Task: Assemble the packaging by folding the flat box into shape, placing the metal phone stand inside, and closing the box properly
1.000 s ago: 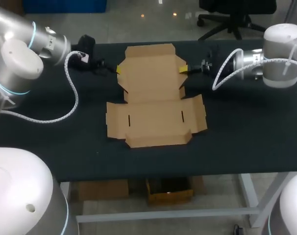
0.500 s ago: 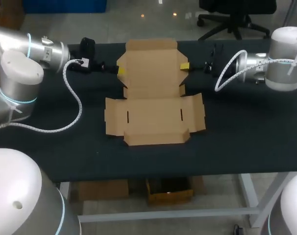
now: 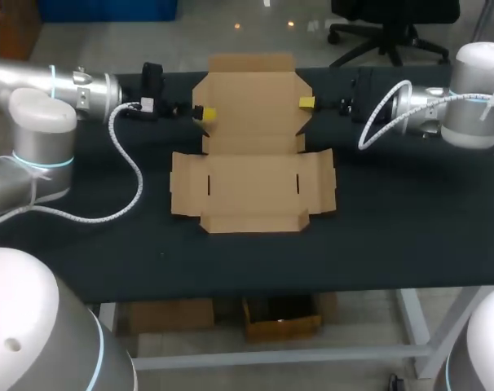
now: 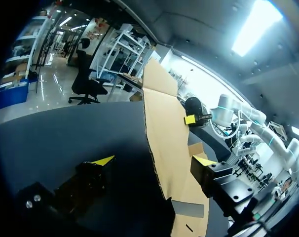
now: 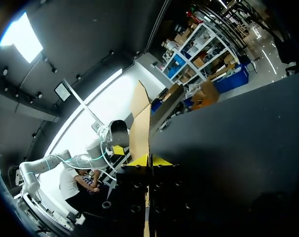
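Note:
The flat brown cardboard box (image 3: pixel 251 191) lies in the middle of the black table, its rear panel (image 3: pixel 251 98) tilted up off the surface. At the panel's left edge my left gripper (image 3: pixel 205 113) stands open; the left wrist view shows the cardboard (image 4: pixel 164 118) standing in the wide gap of that gripper (image 4: pixel 153 160). My right gripper (image 3: pixel 307 103) is shut on the panel's right edge; its yellow tips (image 5: pixel 149 160) pinch the thin cardboard (image 5: pixel 139 128). No metal phone stand shows in any view.
The black table (image 3: pixel 410 212) has bare surface to the left, right and front of the box. White cables hang from both arms over the table's back corners.
The rear panel has risen and the whole box has slid slightly back and left. My right gripper has moved up with the panel's right edge; my left has moved mostly level, to the right.

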You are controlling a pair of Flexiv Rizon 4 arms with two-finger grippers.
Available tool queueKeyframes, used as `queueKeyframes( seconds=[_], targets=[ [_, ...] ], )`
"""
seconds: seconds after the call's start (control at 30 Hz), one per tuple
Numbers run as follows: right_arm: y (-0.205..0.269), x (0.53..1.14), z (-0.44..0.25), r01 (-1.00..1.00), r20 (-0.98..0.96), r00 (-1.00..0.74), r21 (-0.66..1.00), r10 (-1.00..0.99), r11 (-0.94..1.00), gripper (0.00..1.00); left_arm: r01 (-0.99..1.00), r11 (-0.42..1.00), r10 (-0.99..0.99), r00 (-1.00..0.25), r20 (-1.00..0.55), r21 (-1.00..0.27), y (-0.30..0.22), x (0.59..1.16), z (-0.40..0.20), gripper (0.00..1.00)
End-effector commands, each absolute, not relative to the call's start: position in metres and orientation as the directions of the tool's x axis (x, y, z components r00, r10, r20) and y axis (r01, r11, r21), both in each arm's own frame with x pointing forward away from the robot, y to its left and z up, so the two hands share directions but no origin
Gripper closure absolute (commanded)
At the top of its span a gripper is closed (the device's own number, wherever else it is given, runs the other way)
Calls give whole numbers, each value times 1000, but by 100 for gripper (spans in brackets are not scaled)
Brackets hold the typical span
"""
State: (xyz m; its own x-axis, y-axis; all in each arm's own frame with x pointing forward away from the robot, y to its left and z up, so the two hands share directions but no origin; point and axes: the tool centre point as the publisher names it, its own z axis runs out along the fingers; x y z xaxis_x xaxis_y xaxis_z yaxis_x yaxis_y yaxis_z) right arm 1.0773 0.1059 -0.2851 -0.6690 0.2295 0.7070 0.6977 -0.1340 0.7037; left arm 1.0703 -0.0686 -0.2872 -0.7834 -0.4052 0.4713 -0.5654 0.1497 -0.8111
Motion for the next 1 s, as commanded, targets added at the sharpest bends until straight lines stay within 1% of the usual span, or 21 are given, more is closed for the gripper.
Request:
queueKeyframes(
  seconds=[0.03,0.43,0.5,0.6,0.63,0.7,0.77,0.83,0.97,1.0],
  targets=[
    [109,1085,-287,693,704,-680,708,207,-134,100,-559,145,-354,-800,485,-816,-73,1079,-290,0],
    [118,1094,-280,666,680,-711,733,179,-141,100,-529,140,-295,-829,474,-837,-87,1090,-283,1],
    [119,1095,-279,660,676,-716,737,175,-143,100,-526,137,-287,-832,474,-839,-89,1091,-282,9],
    [120,1096,-278,657,673,-720,740,173,-144,100,-521,135,-279,-836,472,-843,-91,1091,-281,14],
    [121,1096,-278,656,672,-721,741,172,-144,100,-519,135,-276,-838,471,-844,-91,1091,-280,15],
    [121,1097,-277,653,669,-723,743,170,-146,100,-517,134,-270,-840,471,-845,-92,1091,-280,28],
    [122,1098,-277,653,669,-724,744,168,-146,100,-517,134,-265,-841,472,-846,-94,1091,-279,29],
    [123,1099,-277,651,668,-726,744,166,-147,100,-516,135,-256,-843,473,-846,-95,1091,-278,34],
    [124,1100,-276,649,665,-729,747,161,-148,100,-510,133,-247,-847,470,-850,-99,1090,-275,37],
    [125,1101,-276,647,664,-730,747,160,-149,100,-507,134,-242,-850,468,-852,-100,1090,-274,42]
  ],
)
